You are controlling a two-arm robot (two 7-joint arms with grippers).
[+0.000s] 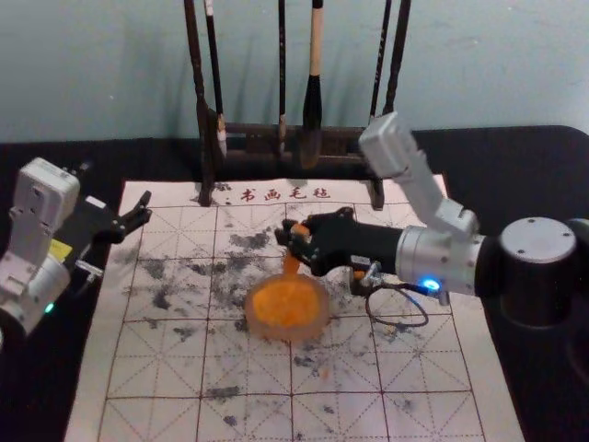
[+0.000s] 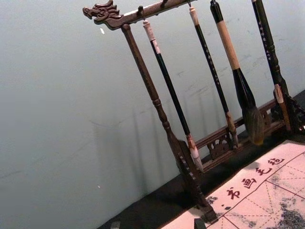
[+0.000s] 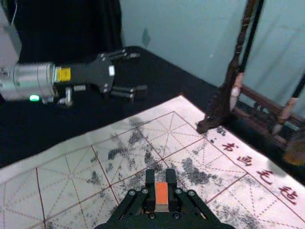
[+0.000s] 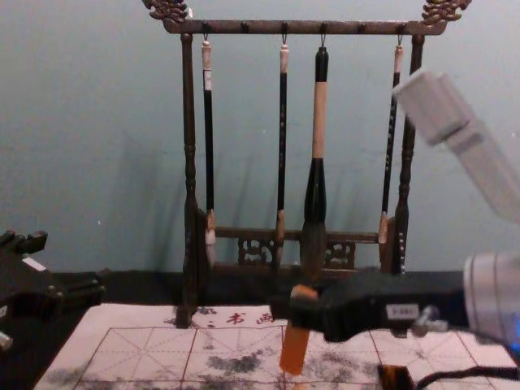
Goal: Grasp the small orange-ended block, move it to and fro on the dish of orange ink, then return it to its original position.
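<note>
The gridded mat lies under your right gripper, clamped on the near-upright block; carry it right, away from the dish at six o'clock. Left gripper: spread, empty, nine o'clock.

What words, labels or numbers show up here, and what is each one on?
"书画毛毡": felt mat's far edge.
Hanging brushes' handles: characters too small to read.
Leftmost brush's white tag: too small.
White label on the right gripper, which holds the block: too small.
White labels and yellow sticker by the left gripper: too small.
</note>
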